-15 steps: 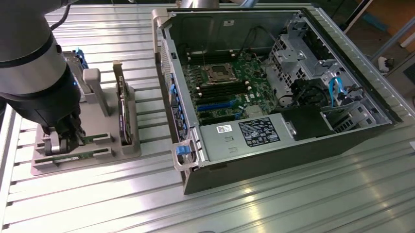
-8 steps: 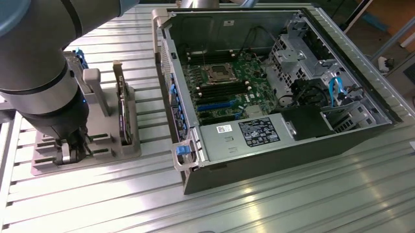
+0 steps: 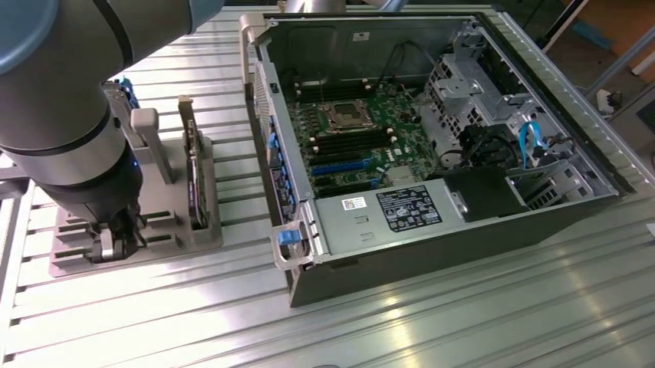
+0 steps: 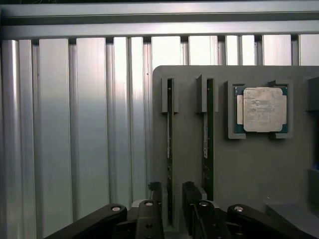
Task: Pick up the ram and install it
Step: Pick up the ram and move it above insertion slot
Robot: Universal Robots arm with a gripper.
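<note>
Seated on edge in a slot of the grey holder (image 4: 249, 169): the ram (image 4: 169, 144), likely light, stiff, brittle at chips and contacts. Best pinched across its flat faces, never bent. Straddled at one end of that slot by the gripper (image 4: 171, 194), jaws apart, not pinching. In the holder's neighbouring slot, a second stick (image 4: 207, 144), leaving little finger room; beyond it, a processor (image 4: 261, 109).

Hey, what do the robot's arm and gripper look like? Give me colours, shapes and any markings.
The arm is a thick round tube in grey metal, with a blue-grey cap at one joint and a black band below it. Its lowest section is dark and carries a small blue light. The gripper is black, with two blocky fingers on angled link bars joined by round silver pins.
</note>
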